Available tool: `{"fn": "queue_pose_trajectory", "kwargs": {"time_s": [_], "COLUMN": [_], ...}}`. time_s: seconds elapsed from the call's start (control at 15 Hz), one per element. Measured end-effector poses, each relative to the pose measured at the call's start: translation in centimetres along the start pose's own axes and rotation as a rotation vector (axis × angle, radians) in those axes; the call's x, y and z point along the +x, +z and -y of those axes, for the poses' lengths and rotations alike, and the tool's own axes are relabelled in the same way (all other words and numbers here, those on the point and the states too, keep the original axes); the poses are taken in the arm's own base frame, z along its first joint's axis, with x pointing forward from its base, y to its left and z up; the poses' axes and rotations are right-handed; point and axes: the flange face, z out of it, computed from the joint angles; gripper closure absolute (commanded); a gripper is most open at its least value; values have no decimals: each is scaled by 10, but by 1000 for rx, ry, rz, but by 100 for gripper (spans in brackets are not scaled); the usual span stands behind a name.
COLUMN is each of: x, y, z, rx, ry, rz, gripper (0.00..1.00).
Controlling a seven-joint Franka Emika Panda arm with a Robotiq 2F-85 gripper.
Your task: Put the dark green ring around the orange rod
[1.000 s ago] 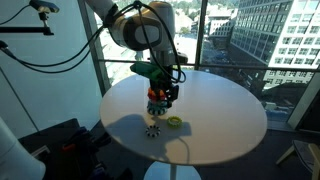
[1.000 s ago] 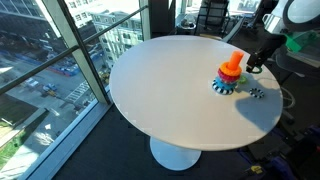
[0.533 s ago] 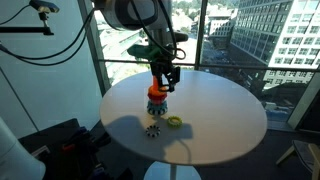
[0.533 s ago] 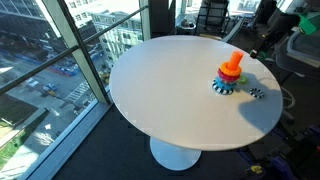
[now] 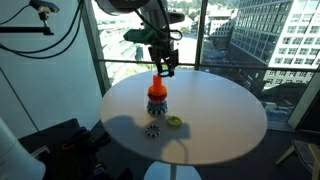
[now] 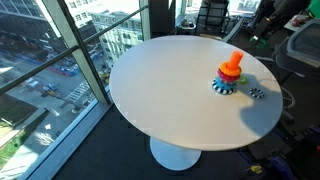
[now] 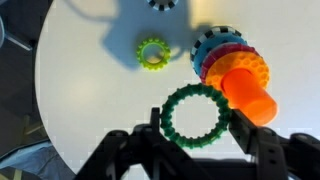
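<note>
Above the round white table [image 5: 225,115], the gripper [image 5: 165,69] hung over the orange rod [image 5: 155,84]. In the wrist view its fingers [image 7: 150,128] were partly closed on the dark green ring [image 7: 197,92] and held it by two sides. The ring was up in the air just beside the rod's top, not around it. A yellow-green ring [image 7: 142,52] lay on the table near the rod.

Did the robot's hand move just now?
Yes. The gripper, holding the dark green ring, went up, away from the orange rod, which stayed put.
</note>
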Motion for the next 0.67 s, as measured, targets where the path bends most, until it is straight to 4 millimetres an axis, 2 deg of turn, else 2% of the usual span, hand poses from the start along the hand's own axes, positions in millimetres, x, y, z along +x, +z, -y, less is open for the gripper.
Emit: {"fn": "queue_pose_trajectory", "kwargs": {"time_s": [0.4, 0.67], "x": [6, 14], "y": [-1, 10], "z": [18, 29], "rx": [64, 103], "ry": [27, 43], "rz": [-10, 2], "gripper": [55, 55]}}
